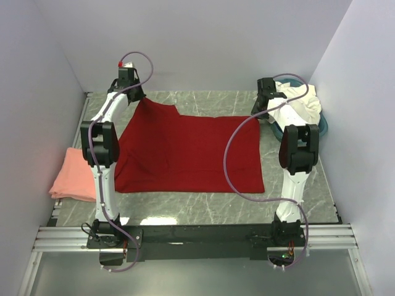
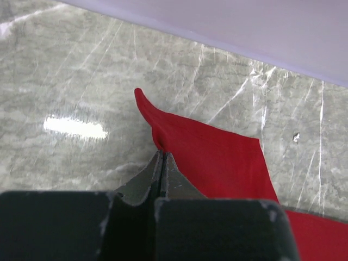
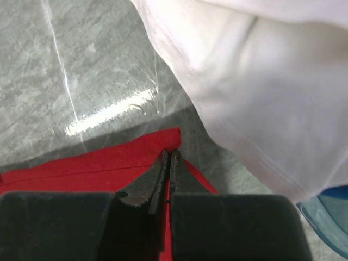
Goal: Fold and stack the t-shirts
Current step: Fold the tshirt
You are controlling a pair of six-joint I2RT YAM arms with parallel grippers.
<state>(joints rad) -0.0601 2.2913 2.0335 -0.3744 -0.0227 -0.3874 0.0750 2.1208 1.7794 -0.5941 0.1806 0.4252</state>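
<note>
Grey marble tabletop (image 1: pixel 203 203), white walls around. Spread across its middle: deep red t-shirt (image 1: pixel 185 151), pinched at far-left corner by left gripper (image 2: pixel 163 155), at far-right corner by right gripper (image 3: pixel 169 155), both clenched on cloth. Off at left edge: folded salmon-pink t-shirt (image 1: pixel 71 179). Heaped in blue basin (image 1: pixel 321 129), far right: cream-white t-shirts (image 1: pixel 299 102). Likely step: first fold of red one. Next, probably: lift both corners evenly, carry toward near hem, lay edge on edge, release.

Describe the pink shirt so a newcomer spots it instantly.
On the grey marbled table, look to the left edge, near the left wall. The pink shirt lies there, outside the left arm. It is the only pink cloth: the red shirt is spread mid-table, the white shirts are heaped in the blue basin far right.
</note>
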